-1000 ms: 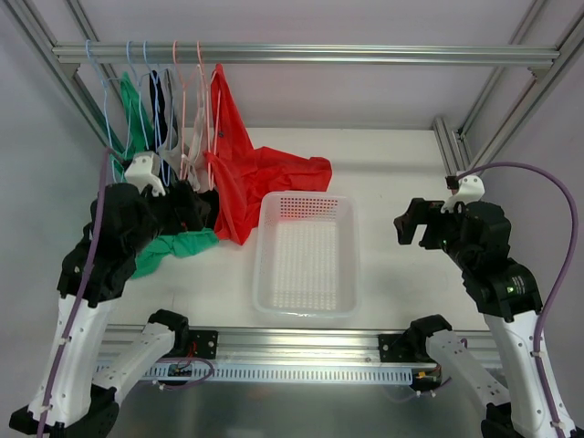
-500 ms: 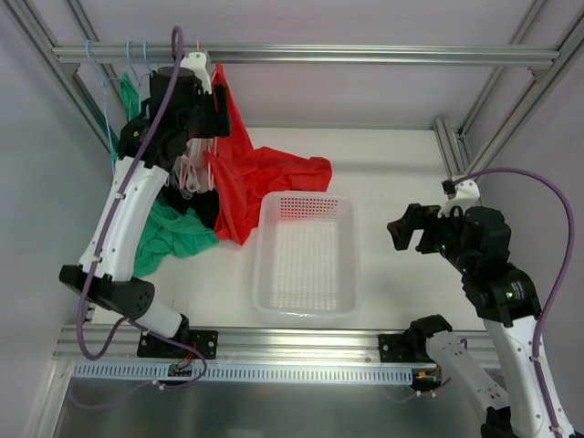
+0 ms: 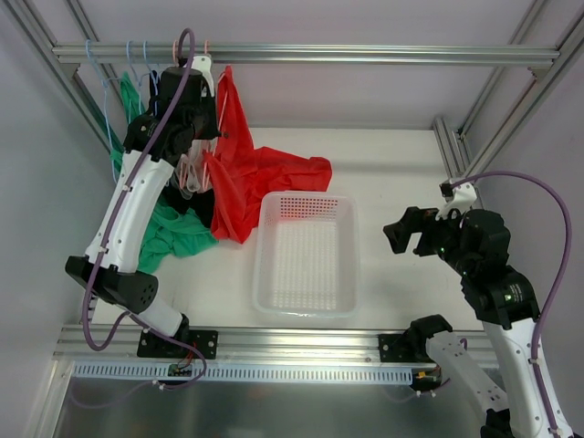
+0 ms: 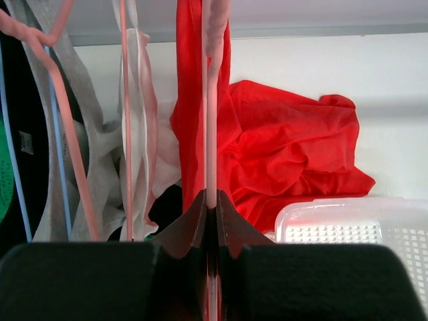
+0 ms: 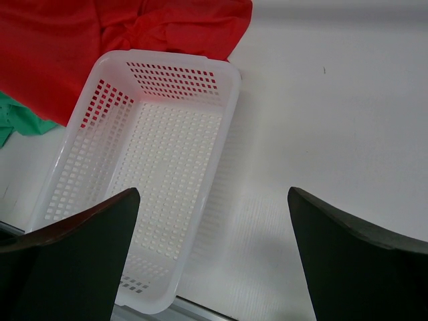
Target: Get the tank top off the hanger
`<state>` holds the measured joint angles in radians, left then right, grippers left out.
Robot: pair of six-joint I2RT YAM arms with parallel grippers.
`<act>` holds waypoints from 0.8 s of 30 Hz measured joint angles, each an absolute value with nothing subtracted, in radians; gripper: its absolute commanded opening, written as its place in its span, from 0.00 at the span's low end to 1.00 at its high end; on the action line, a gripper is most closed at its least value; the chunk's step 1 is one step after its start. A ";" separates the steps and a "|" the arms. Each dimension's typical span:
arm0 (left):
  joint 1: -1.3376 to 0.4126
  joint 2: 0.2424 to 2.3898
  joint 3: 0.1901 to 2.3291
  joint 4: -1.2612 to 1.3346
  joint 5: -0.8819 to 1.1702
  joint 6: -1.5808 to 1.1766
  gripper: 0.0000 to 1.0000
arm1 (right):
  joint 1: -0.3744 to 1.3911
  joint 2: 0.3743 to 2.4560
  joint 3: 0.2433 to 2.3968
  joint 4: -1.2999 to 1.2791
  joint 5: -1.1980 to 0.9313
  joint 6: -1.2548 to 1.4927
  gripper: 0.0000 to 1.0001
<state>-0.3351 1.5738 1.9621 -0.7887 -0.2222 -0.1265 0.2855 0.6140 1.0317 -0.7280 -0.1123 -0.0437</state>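
Note:
The red tank top [image 3: 248, 173] hangs from a pink hanger [image 4: 212, 100] on the rail, and its lower part spreads over the table [image 4: 287, 150]. My left gripper [image 3: 213, 102] is raised to the rail at the top left. In the left wrist view the left gripper [image 4: 211, 198] is shut on the pink hanger's thin bar, with the red cloth right behind it. My right gripper [image 3: 402, 235] hovers to the right of the basket. Its jaws [image 5: 214, 195] stand open and hold nothing.
A white perforated basket [image 3: 306, 308] sits mid-table, its rim [image 5: 231, 93] below the right gripper. More hangers with grey, white, black and green garments [image 3: 173, 239] crowd the rail's left end [image 3: 109, 55]. Frame posts stand at both sides.
My left arm rose from low at the left to the rail, and its gripper went from open to shut on the pink hanger. The right arm shifted slightly left.

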 measured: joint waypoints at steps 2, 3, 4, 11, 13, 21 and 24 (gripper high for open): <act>-0.335 1.573 1.977 -0.802 -0.221 -0.131 0.00 | 0.286 0.617 1.032 -0.721 -0.121 -0.040 1.00; -0.335 1.571 1.986 -0.805 -0.221 -0.133 0.00 | 0.286 0.619 1.032 -0.717 -0.123 -0.037 0.99; -0.335 1.568 1.998 -0.807 -0.220 -0.137 0.00 | 0.286 0.622 1.032 -0.713 -0.127 -0.036 0.99; -0.335 1.465 2.017 -0.807 -0.209 -0.157 0.00 | 0.286 0.634 1.031 -0.687 -0.148 -0.029 0.99; -0.335 1.425 2.014 -0.805 -0.194 -0.163 0.00 | 0.286 0.634 1.028 -0.678 -0.158 -0.026 0.99; -0.335 1.161 1.734 -0.792 -0.100 -0.205 0.00 | 0.286 0.692 1.017 -0.582 -0.366 -0.027 0.99; -0.335 0.983 1.549 -0.804 -0.051 -0.226 0.00 | 0.327 0.801 1.050 -0.532 -0.489 -0.027 0.99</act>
<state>-0.3351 0.9829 1.5494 -0.8036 -0.0505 -0.2264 0.3267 0.8005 1.0504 -0.5323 -0.4889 -0.0273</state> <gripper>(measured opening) 0.030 0.993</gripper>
